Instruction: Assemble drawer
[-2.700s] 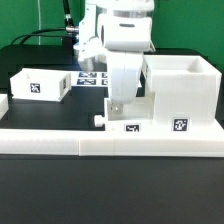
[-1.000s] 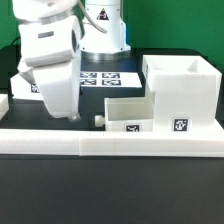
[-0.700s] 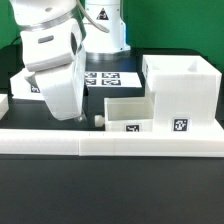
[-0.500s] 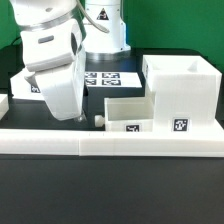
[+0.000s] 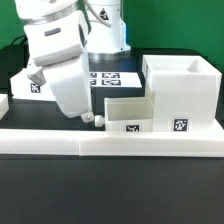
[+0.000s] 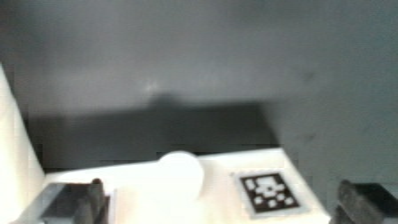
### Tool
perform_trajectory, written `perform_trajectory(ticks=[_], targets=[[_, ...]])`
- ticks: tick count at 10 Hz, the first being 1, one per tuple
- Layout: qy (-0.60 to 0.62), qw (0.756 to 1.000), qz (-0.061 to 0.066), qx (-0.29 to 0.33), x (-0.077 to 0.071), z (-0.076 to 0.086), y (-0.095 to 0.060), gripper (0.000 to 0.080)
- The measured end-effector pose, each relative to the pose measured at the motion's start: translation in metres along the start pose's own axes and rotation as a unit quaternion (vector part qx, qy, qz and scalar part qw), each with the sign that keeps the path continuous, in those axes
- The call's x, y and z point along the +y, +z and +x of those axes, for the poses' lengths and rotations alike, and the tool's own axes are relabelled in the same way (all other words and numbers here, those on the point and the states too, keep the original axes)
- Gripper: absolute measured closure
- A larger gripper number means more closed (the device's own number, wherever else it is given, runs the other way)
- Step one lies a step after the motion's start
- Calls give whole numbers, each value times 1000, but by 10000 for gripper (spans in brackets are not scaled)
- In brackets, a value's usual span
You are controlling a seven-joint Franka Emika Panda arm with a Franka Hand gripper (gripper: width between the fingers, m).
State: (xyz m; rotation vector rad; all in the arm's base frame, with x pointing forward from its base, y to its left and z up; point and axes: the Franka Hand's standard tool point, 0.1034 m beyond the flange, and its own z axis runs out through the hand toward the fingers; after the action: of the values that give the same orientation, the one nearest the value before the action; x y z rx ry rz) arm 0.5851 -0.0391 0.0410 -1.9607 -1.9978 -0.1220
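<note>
The drawer's large boxy housing [image 5: 180, 95] stands at the exterior view's right. A small open-top tray [image 5: 130, 113] sits against its left side, with its knob [image 5: 98, 118] pointing left. My gripper [image 5: 84, 117] hangs low just left of that knob. In the wrist view the gripper [image 6: 222, 205] is open, with one finger [image 6: 80, 200] on each side of the tray's tagged front [image 6: 267, 190] and the knob [image 6: 178, 172] between them. It holds nothing. A second tray [image 5: 27, 84] stands at the back left, partly hidden by the arm.
The long low white border wall [image 5: 110, 146] runs along the front, close to the tray and housing. The marker board [image 5: 112, 78] lies behind the tray. A small white piece [image 5: 3, 104] shows at the left edge.
The arm left its place over the small tray and swung to the exterior view's left. In the last half second it has shifted back right, bringing the gripper close to the tray's knob.
</note>
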Motion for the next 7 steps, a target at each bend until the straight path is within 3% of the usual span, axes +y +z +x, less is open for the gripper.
perform_trajectory(ticks=[4,7], targets=[[-2,1000,1,1,-1,2,2,150],[-20,1000,-19,-1,8,11,7,150]])
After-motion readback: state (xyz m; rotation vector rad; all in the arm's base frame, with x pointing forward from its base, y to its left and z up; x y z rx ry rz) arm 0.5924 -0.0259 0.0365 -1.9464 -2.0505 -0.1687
